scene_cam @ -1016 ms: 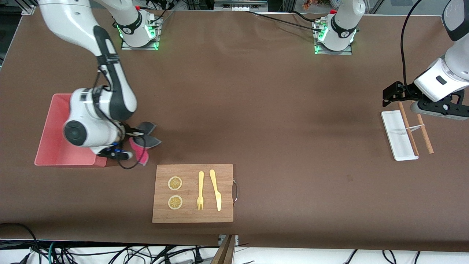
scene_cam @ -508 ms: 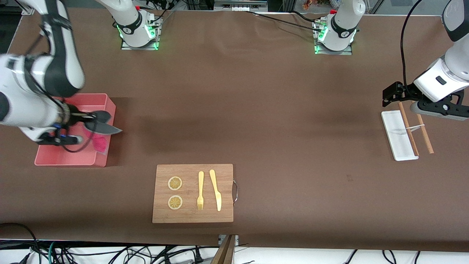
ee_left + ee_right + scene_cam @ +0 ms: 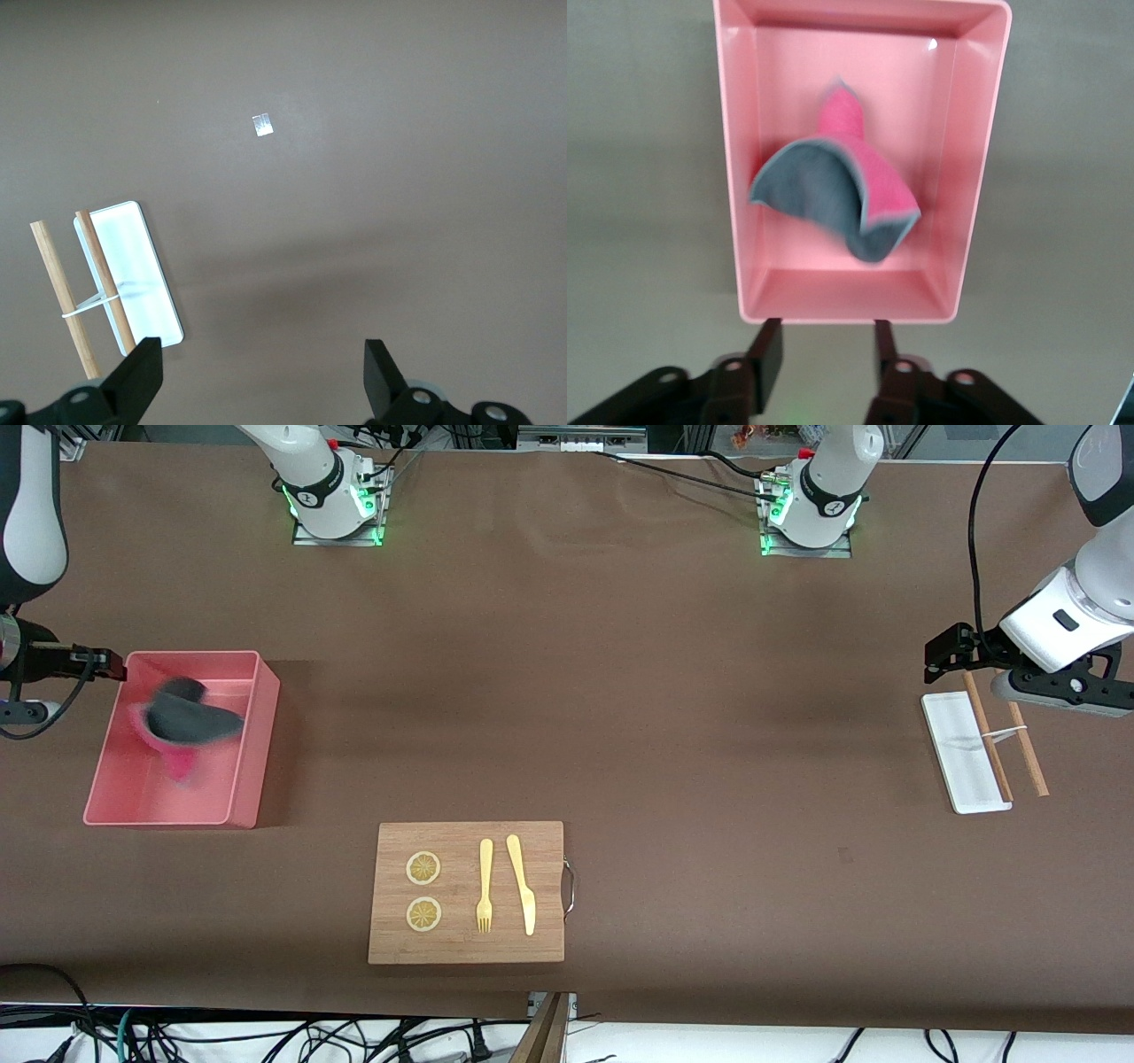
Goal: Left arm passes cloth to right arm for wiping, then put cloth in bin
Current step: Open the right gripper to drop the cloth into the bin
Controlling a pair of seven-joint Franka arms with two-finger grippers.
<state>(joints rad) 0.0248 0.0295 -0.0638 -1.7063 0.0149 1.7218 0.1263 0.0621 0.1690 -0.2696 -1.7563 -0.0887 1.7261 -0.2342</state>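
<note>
You have one cloth (image 3: 184,724), soft and crumpled, dark grey on one face and magenta-pink on the other. It is blurred in the front view, inside the single bin (image 3: 254,735), a shallow rectangular pink plastic tub with straight walls at the right arm's end of the desk (image 3: 620,691); you cannot tell whether it has touched the floor of the tub.

Your right gripper (image 3: 822,341) hangs just outside the bin's end wall, its two dark fingers (image 3: 767,350) parted a little with nothing between them. Your left gripper (image 3: 261,376) waits over the left arm's end of the desk, fingers spread wide and empty.

Beside it you see one narrow flat white tray (image 3: 961,751) and two thin wooden sticks (image 3: 988,735) tied with a pale band, one lying across the tray's edge.

Nearer the front camera lies one rectangular wooden board (image 3: 467,892) with a metal handle, carrying two round yellow lemon slices (image 3: 423,868), one yellow fork (image 3: 485,886) and one yellow knife (image 3: 522,884).
</note>
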